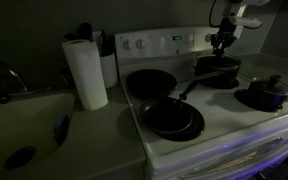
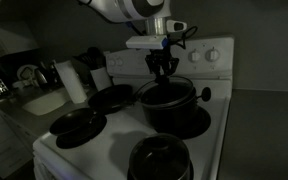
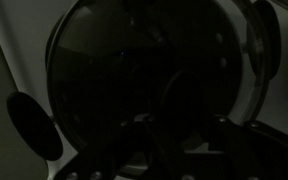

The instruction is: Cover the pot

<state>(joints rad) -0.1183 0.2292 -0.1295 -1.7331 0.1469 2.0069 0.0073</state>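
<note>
The scene is very dark. The wide black pot point(image 1: 216, 68) stands on the far burner of the white stove point(image 1: 234, 125), with short handles at its sides; it also shows in an exterior view point(image 2: 167, 102). My gripper point(image 1: 222, 43) hangs straight down just above the pot's middle in both exterior views point(image 2: 162, 72). In the wrist view a large round dark disc with a bright rim point(image 3: 149, 70) fills the frame under the fingers point(image 3: 174, 135). It looks like a lid over the pot. I cannot tell whether the fingers grip anything.
Two flat black frying pans point(image 1: 149, 82) point(image 1: 172, 118) sit on the other burners. A small dark-blue saucepan with a knobbed top point(image 1: 266, 93) point(image 2: 159, 158) stands near the pot. A paper towel roll point(image 1: 86, 72) and a sink point(image 1: 24, 130) lie beside the stove.
</note>
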